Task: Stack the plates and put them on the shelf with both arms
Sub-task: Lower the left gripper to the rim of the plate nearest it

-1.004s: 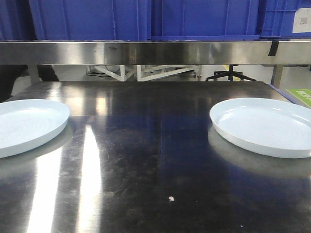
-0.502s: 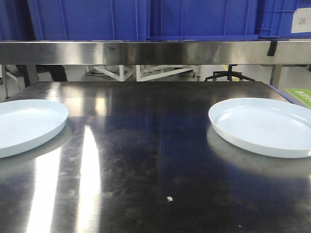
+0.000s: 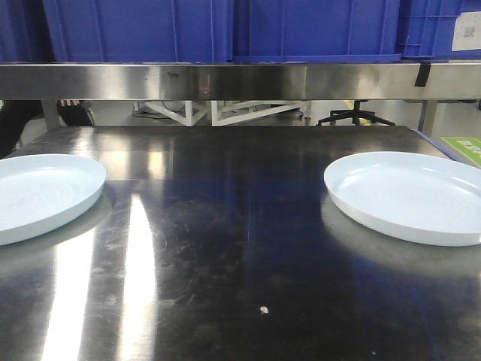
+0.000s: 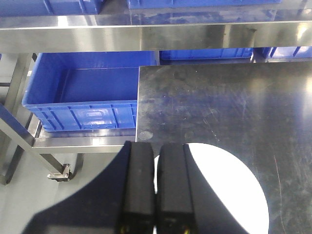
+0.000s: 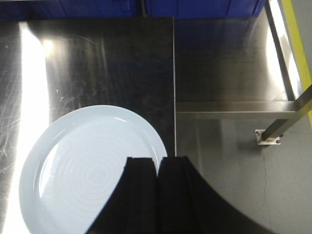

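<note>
Two pale blue-white plates lie flat and apart on the steel table. The left plate (image 3: 41,195) sits at the table's left edge, the right plate (image 3: 413,194) at its right edge. Neither arm shows in the front view. In the left wrist view my left gripper (image 4: 156,148) is shut and empty, above the left rim of the left plate (image 4: 224,195), which looks overexposed white. In the right wrist view my right gripper (image 5: 158,160) is shut and empty, above the right rim of the right plate (image 5: 83,170).
A steel shelf rail (image 3: 240,80) runs across above the table's back, with blue bins (image 3: 225,30) on it. A blue bin (image 4: 83,95) sits on a lower rack left of the table. The table's right edge (image 5: 174,87) drops to a lower steel rack.
The view jitters slightly; the plates stay in place on the table. A dark figure shifts behind the table at far left.
</note>
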Controlling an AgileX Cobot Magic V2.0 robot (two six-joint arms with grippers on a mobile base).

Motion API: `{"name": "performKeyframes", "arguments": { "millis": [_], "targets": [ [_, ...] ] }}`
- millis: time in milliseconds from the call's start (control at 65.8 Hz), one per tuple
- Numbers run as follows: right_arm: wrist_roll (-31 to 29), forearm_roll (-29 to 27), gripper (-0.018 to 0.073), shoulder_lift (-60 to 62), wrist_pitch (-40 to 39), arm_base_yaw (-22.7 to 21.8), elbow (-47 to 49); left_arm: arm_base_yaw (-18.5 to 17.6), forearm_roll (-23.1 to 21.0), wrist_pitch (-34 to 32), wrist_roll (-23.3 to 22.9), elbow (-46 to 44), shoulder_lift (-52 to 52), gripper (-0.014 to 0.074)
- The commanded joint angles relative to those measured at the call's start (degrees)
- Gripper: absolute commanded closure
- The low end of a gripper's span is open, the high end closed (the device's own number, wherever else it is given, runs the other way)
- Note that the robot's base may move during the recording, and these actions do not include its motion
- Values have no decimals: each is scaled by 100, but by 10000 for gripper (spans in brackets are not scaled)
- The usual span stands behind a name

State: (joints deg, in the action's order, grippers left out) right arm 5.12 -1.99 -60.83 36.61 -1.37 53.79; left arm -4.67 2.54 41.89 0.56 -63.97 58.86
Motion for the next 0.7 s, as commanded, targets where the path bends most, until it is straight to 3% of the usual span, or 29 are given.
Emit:
{"name": "performKeyframes", "arguments": {
  "millis": [0,198,304,456,563,684],
  "targets": [
    [-62,-54,504,12,-414,-25,233,-43,-42,-373,-13,-188,-77,508],
    [-62,-54,493,-85,-386,-25,227,-43,-53,-373,-13,-188,-77,508],
    [-62,-47,353,-85,-392,-25,223,-43,-156,-369,-56,-188,-77,491],
    [-62,0,67,-86,-431,-25,223,-43,-413,-296,-56,-188,-17,290],
    [-62,0,40,-86,-392,-25,223,-43,-402,-207,-56,-162,160,138],
    [-62,0,40,-86,-384,-25,223,-43,-388,-156,-131,-127,480,120]
  ]
}}
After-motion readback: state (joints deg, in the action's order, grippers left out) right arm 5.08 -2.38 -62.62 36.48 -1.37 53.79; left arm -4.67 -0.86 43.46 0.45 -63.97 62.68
